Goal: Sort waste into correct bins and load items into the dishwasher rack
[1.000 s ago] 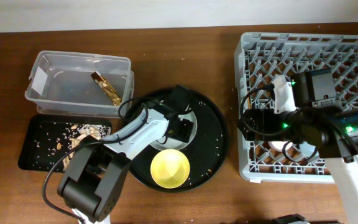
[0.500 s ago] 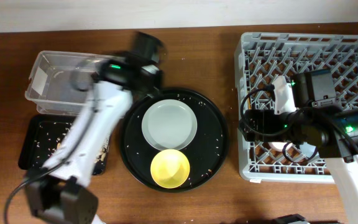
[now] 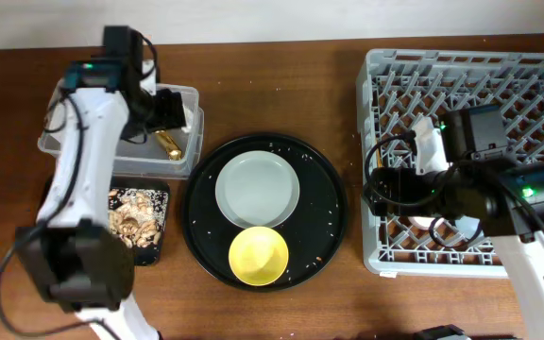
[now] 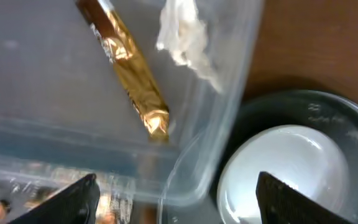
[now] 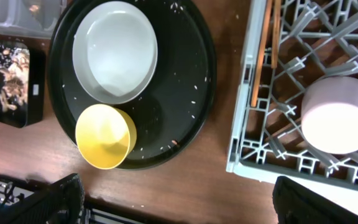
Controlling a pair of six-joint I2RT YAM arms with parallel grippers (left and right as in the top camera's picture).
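Note:
My left gripper (image 4: 173, 205) is open and empty above the near corner of the clear tub (image 3: 182, 94). In the tub (image 4: 30, 74) lie the gold-brown wrapper (image 4: 132, 71) and the white paper wad (image 4: 185, 37). The wrapper also shows overhead (image 3: 168, 144). Food scraps (image 3: 130, 212) lie in the shallow black tray (image 3: 159, 247). The grey-green plate (image 3: 258, 189) and the yellow bowl (image 3: 259, 255) sit on the round black tray (image 3: 319, 208). My right gripper (image 5: 179, 208) is open and empty at the left edge of the dishwasher rack (image 3: 536, 85). The pink cup (image 5: 339, 115) stands in the rack. The blue cup is beside it.
Two thin wooden sticks (image 5: 263, 50) lie in the rack's left side. Small crumbs dot the round black tray (image 5: 179, 81). Bare brown table lies between the round tray and the rack (image 5: 303, 43).
My left arm swung from over the plate on the round tray up and left to the clear tub. The paper wad now lies in the tub. The right arm stayed still.

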